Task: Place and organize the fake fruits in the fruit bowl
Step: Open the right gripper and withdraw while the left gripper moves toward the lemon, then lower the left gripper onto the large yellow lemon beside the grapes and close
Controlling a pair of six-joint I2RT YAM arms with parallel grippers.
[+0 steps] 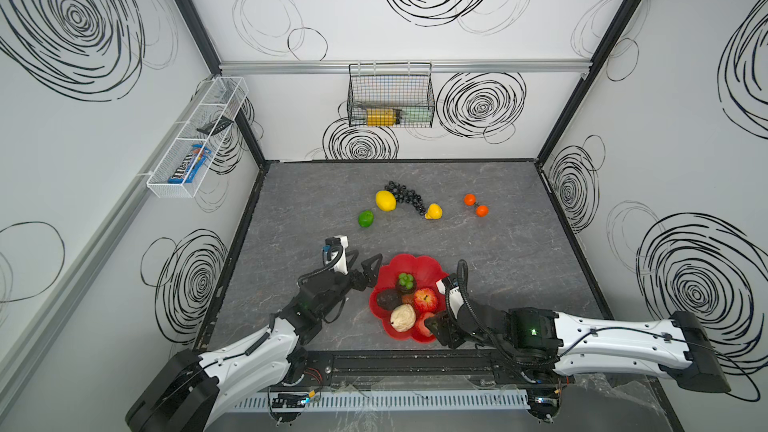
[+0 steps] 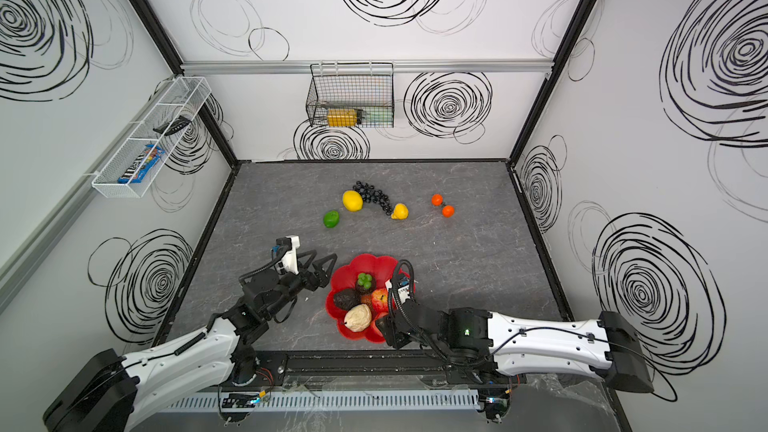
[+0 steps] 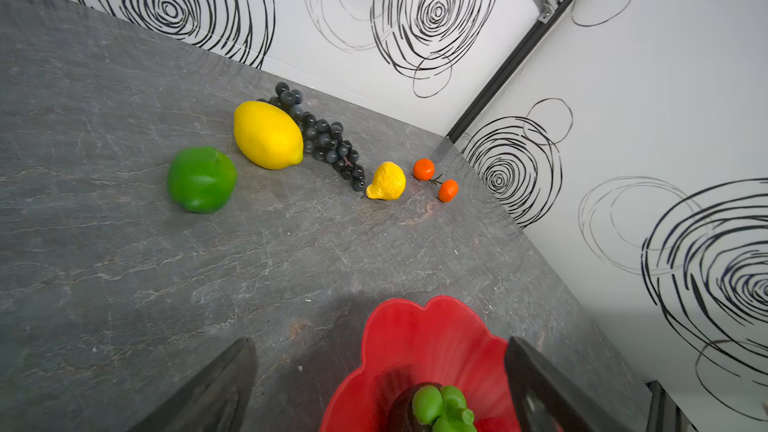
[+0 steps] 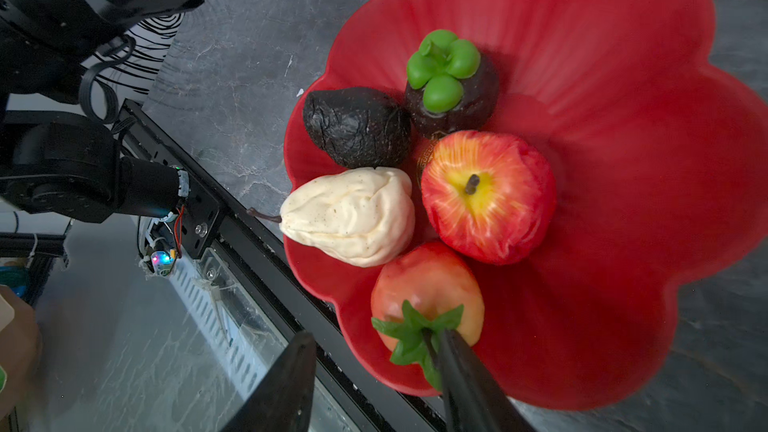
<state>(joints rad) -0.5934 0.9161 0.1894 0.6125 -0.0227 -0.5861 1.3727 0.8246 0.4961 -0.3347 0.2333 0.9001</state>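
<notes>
Our right pincer (image 4: 374, 334) hangs over the near rim of the fruit bowl (image 4: 602, 160), jaws apart, clamped on nothing. One finger lies across the green leaves of the strawberry (image 4: 428, 284), which rests free in the bowl. Just beyond it we see the red apple (image 4: 486, 197) and the beige lumpy fruit (image 4: 353, 218) side by side, then the avocado (image 4: 357, 126) and the mangosteen (image 4: 449, 76). Our left pincer (image 3: 379, 342) stands wide apart and empty at the bowl's left rim. The bowl sits near the middle of the front edge of the counter (image 1: 498, 263). Toward the back edge lie the lime (image 1: 366, 219), the large lemon (image 1: 385, 200), the black grapes (image 1: 405, 195) touching it, the small lemon (image 1: 434, 211) and the two oranges (image 1: 469, 199).
</notes>
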